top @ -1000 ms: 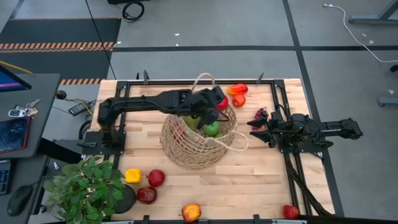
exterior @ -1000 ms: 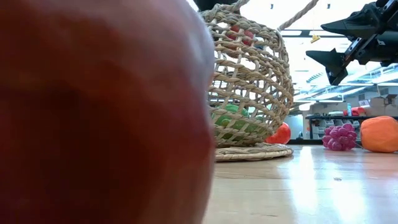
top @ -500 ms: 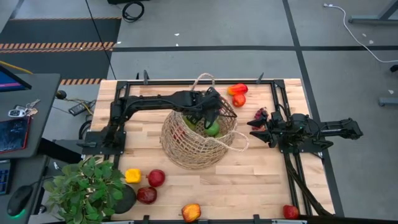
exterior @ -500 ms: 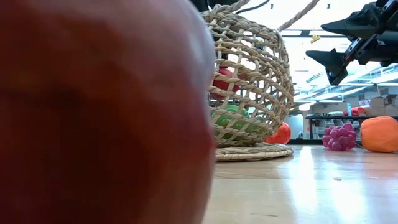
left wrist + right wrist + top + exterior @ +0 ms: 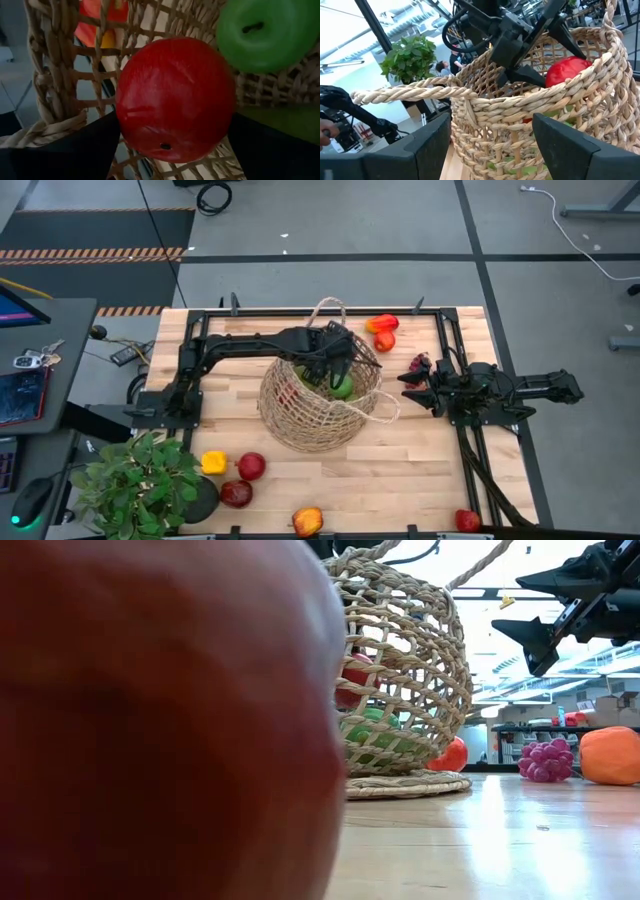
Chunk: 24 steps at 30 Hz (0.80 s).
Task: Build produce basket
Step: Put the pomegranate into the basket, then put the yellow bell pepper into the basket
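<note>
inside the basket (image 5: 318, 402), a red apple (image 5: 175, 97) is flanked by the left gripper (image 5: 335, 367), fingers spread wide. a green apple (image 5: 342, 387) is seen beside it. the right gripper (image 5: 415, 387), half open and empty, is parked beside the basket. a snagged finger could tip the basket over.
</note>
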Each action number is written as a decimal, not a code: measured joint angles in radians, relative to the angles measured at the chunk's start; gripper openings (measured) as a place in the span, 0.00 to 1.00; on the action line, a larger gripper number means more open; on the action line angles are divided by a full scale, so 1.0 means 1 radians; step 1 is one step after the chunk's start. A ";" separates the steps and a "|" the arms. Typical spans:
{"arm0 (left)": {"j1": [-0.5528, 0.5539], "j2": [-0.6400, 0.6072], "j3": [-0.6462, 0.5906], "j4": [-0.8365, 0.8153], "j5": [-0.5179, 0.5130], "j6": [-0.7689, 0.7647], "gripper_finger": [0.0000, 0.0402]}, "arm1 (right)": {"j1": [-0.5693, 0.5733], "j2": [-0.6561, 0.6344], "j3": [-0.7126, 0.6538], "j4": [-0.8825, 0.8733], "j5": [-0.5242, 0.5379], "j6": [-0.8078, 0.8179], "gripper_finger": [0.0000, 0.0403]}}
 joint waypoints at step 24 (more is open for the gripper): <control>-0.048 -0.001 0.062 -0.042 -0.179 -0.033 0.98 | 0.000 0.000 0.000 0.000 0.000 0.000 0.71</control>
